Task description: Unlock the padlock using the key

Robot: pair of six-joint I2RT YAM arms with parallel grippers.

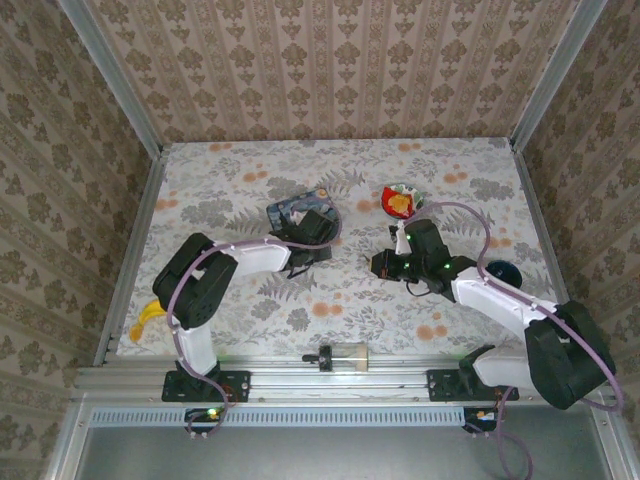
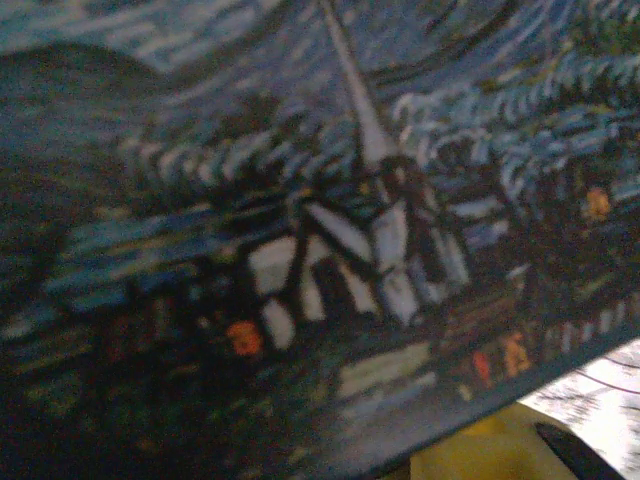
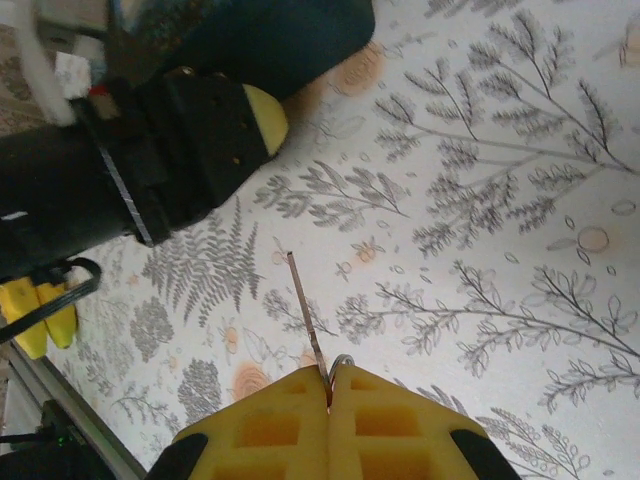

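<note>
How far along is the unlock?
Done: right gripper is shut on the key, blade bare over the table. In hand: left gripper is at the blue box; grip unclear. Left: key into padlock, turn, shackle open.

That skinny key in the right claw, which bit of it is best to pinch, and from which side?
Probably the head end, from behind and in line with it, as the right claw has the key now. The blade is thin and straight, so a grip shut on that one end leaves the rest sticking out free for a keyhole.
</note>
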